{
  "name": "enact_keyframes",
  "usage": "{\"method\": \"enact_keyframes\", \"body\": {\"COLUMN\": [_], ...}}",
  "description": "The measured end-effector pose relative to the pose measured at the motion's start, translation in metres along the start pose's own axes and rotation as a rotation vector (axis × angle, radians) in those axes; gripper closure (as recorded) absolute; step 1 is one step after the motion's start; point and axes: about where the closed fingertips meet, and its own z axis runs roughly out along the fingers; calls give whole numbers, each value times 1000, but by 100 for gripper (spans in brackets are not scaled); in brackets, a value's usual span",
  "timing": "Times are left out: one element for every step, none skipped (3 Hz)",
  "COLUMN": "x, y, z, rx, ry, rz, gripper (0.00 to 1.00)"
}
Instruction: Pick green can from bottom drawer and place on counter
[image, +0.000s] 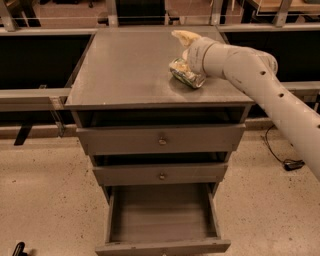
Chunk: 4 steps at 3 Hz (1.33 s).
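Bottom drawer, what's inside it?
The bottom drawer shows only bare floor; its rear is hidden under the drawer above. The green can lies on the counter at the gripper.

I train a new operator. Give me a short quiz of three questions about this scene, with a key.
1. True or false: the bottom drawer is open.
2. Where does the green can lie? A) on the counter B) in the bottom drawer C) on the floor
3. Fill in: the pincer is over the counter, right at the ____.
Key: 1 true; 2 A; 3 green can.
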Motion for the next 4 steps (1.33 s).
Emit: {"method": "enact_keyframes", "body": {"x": [3, 20, 52, 57], "y": [-21, -34, -42, -41], "z": [-7, -19, -38, -40], "rx": [43, 76, 93, 93], "ry": [1, 45, 121, 132], "rz": [6, 23, 60, 81], "gripper": [64, 87, 86, 63]}}
